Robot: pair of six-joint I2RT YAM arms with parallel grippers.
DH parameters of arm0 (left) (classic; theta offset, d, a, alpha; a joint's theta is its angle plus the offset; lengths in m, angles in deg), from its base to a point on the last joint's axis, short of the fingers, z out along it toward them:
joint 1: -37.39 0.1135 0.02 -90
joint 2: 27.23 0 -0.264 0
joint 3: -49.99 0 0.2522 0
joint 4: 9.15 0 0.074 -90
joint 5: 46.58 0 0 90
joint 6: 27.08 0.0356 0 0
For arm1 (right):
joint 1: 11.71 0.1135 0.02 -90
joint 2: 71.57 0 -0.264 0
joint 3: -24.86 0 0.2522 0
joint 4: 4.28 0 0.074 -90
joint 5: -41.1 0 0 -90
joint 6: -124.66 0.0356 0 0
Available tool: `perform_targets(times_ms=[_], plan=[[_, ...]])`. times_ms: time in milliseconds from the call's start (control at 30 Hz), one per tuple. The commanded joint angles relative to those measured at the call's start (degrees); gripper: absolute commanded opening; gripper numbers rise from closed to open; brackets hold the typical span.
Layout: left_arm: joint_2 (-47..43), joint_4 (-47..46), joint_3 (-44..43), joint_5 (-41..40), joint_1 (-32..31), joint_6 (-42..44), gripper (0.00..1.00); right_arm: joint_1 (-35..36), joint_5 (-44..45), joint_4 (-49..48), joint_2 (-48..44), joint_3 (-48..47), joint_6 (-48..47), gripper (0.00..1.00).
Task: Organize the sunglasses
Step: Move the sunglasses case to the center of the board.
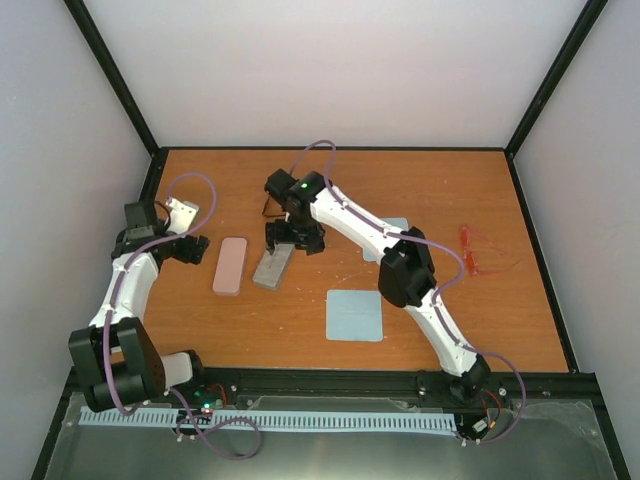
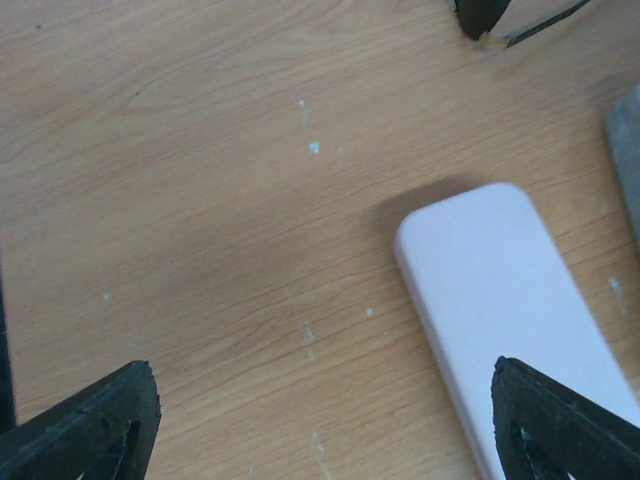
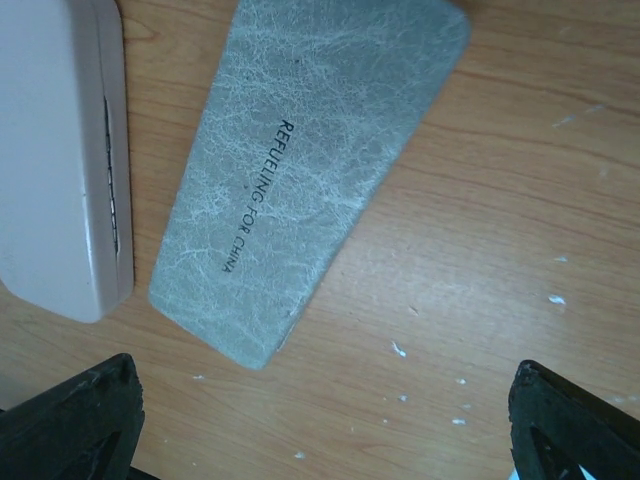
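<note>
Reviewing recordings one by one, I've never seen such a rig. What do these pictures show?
The left arm and right arm, white robots, are bolted to a wooden table. The overhead picture shows both; the others come from wrist cameras. The left gripper is open near a pink case; the right gripper is open by a grey case. A light-blue cloth, another cloth half under the right arm, and reddish glasses lie further right. A thin dark frame, probably the sunglasses, shows at the left wrist view's top edge. Nothing is held.
</note>
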Motion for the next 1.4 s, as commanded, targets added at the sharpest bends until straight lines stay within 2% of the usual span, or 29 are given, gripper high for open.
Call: perform_targets(times_ms=[0,333,667,800,1100,1200,1367], plan=[[-3.28,-4.38,1.99,-5.1,0.73,2.2,0.9,0.6,-1.87,-1.72,3.62,-2.36,2.6,0.97],[-7.39,-4.91,3.6,-4.77,0.75,0.25,0.92,3.97,-2.45,-8.7,9.38,-6.53,6.09,0.97],[-7.9,-4.23,3.96,-4.21,0.75,-1.16,0.92,4.02,2.29,-3.99,12.61,-7.83,4.7,0.96],[-7.98,-4.2,4.49,-3.84,0.75,-1.32,0.92,4.02,3.83,-3.47,13.33,-7.88,4.61,0.91],[-8.32,-3.97,4.99,-3.31,0.75,-1.27,0.92,3.72,7.31,-0.65,14.21,-7.99,3.68,0.88],[-8.51,-3.96,5.38,-3.08,0.75,-1.2,0.92,3.16,11.04,2.59,12.99,-5.77,2.14,0.88],[-8.59,-4.07,5.54,-2.84,0.7,-1.39,0.92,1.03,16.11,3.69,8.6,3.26,-0.11,0.88]])
